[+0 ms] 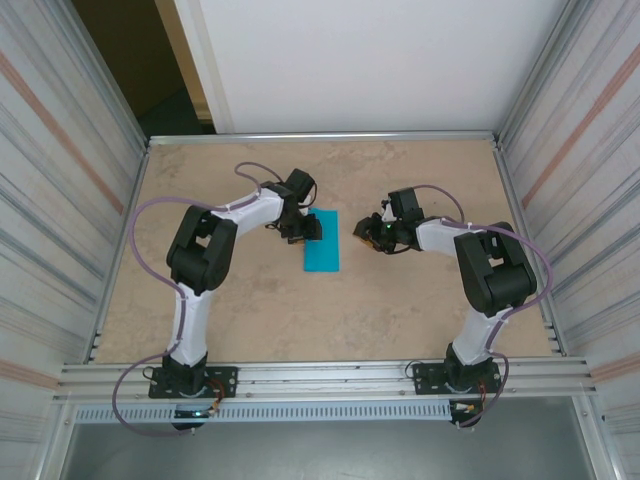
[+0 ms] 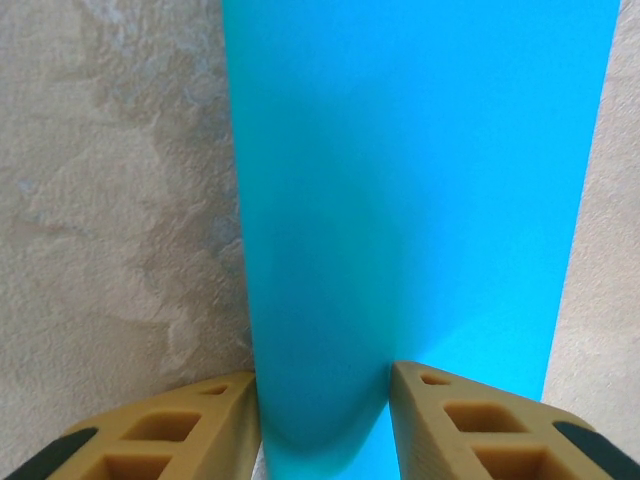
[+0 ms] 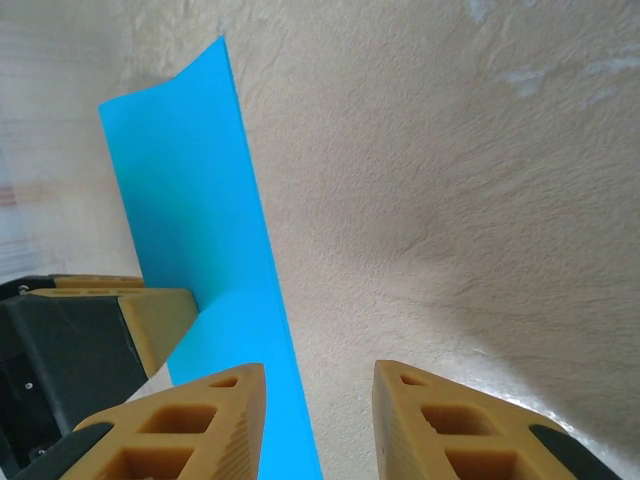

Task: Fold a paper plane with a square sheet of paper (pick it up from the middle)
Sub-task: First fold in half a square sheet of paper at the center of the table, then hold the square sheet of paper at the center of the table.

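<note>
**Top external view.**
- The square sheet of paper is lying flat near the middle of the table. It is showing as a narrow teal strip, long axis running away from the arm bases, which suggests it is folded in half.
- The left gripper is reaching in from the left and touching the strip's far left edge.
- The right gripper is hanging just beside the strip's right edge, apart from it. This is probably to leave the paper to the other arm while a crease is being set.

**Left wrist view.**
- The sheet is running straight ahead from between the two tan fingers.
- Its near end is bulging into a rounded fold that is touching both inner faces.
- The jaws are standing partly closed and pinching that fold. The grip appears meant to pin the paper and press the two layers together.

**Right wrist view.**
- The right fingers are standing apart with the sheet's edge and bare table between them and are holding nothing.
- The sheet's right edge is passing just inside the left-hand finger, and the strip is lying mostly to that side, with only its edge in the gap.
- One tan finger of the left gripper is bearing on the sheet's opposite edge.
- The sheet's far corner is lifting off the table, so the fold is not yet looking flat.
- No dart shape is showing yet, so the folding looks to be at an early stage.
</note>
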`<state>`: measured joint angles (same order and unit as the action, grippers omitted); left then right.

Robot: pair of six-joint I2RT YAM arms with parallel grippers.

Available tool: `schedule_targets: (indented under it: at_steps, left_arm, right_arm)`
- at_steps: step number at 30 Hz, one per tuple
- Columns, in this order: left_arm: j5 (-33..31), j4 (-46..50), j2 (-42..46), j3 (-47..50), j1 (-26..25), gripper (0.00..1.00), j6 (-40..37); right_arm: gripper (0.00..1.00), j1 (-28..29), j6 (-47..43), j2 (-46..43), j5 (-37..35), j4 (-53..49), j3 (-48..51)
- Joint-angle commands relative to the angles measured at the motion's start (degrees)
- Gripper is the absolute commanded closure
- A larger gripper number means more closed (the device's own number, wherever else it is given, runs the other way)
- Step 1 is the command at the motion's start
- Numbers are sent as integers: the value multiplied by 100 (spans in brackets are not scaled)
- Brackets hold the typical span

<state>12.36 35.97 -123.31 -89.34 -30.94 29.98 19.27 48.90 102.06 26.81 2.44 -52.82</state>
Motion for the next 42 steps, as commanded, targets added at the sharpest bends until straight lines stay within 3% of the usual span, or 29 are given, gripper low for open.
schedule_targets:
  at_steps: [1, 33, 42]
  left_arm:
    - [-234, 156, -952, 362, -132, 59, -35]
    - [-199, 438, -1249, 180, -143, 58, 123]
    - [-172, 482, -1358, 163, -156, 58, 123]
  right_arm:
    - [68, 20, -143, -82, -78, -243, -148]
    - [68, 301, -182, 153, 172, -139, -321]
    - [80, 625, -167, 593, 474, -102, -758]
